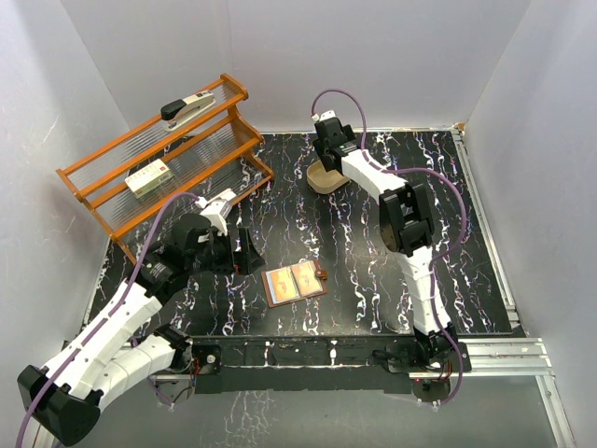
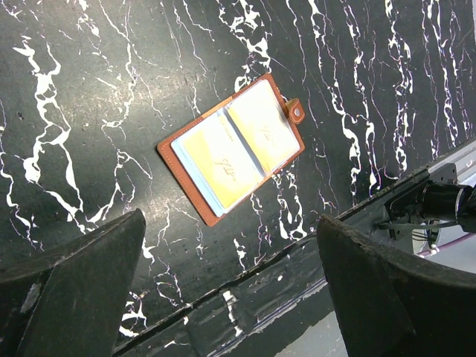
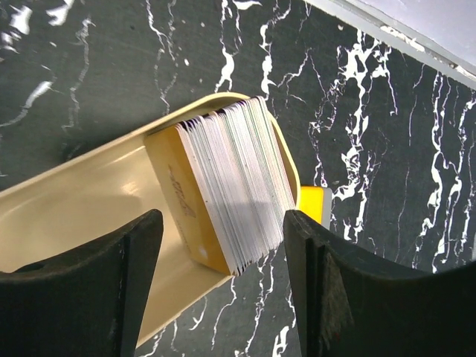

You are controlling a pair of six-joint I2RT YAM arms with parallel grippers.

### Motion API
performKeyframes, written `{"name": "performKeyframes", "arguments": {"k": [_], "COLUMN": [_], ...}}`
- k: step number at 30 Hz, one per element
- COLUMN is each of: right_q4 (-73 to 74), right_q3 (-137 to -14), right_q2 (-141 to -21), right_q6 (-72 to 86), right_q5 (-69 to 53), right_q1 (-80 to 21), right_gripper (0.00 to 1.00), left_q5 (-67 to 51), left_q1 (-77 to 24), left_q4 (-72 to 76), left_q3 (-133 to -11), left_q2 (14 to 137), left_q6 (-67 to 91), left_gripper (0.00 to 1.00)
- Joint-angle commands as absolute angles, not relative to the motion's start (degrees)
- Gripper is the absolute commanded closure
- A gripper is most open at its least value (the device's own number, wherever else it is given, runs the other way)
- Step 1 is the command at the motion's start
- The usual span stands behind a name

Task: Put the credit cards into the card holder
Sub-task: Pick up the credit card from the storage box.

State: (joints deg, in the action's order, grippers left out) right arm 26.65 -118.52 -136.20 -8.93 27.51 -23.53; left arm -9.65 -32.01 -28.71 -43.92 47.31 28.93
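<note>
The credit cards [image 3: 230,186] stood as a thick pack on edge in the right wrist view's centre, leaning inside a tan oval tray [image 3: 89,201], with a small yellow block [image 3: 312,204] just beyond the tray's right rim. They looked thin, stiff, light and slick. Pinching the whole pack would likely fan it, so a grip across the flat faces of one or a few outer cards seemed best. The right gripper [image 3: 222,223] hung over the pack, its jaws spread wider than the stack and holding nothing.

The card holder [image 2: 232,147] lay open and flat at the centre of the left wrist view, snap tab [image 2: 296,111] at its upper right and yellowish cards in its clear pockets. The left gripper [image 2: 230,223] hovered below it, jaws wide apart and empty.

A scrawl on the tan front card and on the pocketed cards was too faint to read. A stapler [image 1: 187,107] and a white-and-green box [image 1: 147,177] sat on an orange rack [image 1: 93,168] at upper left in the top view.
</note>
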Motion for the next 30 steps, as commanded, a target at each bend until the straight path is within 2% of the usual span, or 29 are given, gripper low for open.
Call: {"name": "performKeyframes", "arguments": {"k": [1, 9, 19, 30], "right_q4": [25.05, 23.83, 23.46, 24.26], "right_q3": [-121.73, -121.97, -122.40, -123.83], "right_q2": [-137.50, -137.81, -137.44, -136.69], "right_q6": [-12.71, -15.41, -16.16, -15.56], "right_q5": [31.14, 33.22, 32.72, 32.12], "right_q1": [-23.29, -23.20, -22.94, -22.90], "right_gripper": [0.37, 0.45, 0.61, 0.74], "left_q5": [-9.68, -8.44, -8.69, -8.83], "left_q1": [-32.17, -32.17, -32.18, -32.17], "left_q4": [-29.77, -29.93, -30.06, -29.89], "left_q3": [-44.06, -44.09, -44.13, -43.97], "left_q2": [46.66, 46.07, 46.73, 46.84], "left_q6": [28.07, 28.30, 28.22, 28.26], "left_gripper": [0.01, 0.01, 0.01, 0.01]}}
